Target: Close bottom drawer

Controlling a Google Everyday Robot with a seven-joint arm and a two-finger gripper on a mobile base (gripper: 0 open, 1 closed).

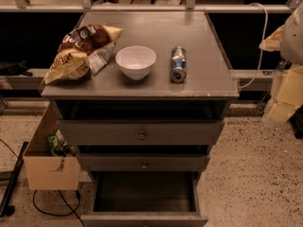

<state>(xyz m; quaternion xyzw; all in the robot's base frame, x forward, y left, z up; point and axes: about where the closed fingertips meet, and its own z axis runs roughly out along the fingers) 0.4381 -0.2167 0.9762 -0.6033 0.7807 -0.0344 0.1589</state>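
The bottom drawer (144,217) of the grey-brown cabinet (142,91) is pulled far out toward me. Its plain flat front is at the lower edge of the view and its dark boxy inside (144,192) looks empty. The middle drawer (143,163) with a small knob and the top drawer (141,133) with a round knob are each out a little. My arm is at the right edge, with my gripper (280,109) hanging beside the cabinet's right side, well above and to the right of the bottom drawer, touching nothing.
On the cabinet top lie a chip bag (81,51), a white bowl (136,61) and a can on its side (178,64). A cardboard box (47,167) with items stands left of the cabinet, with cables on the speckled floor (251,183).
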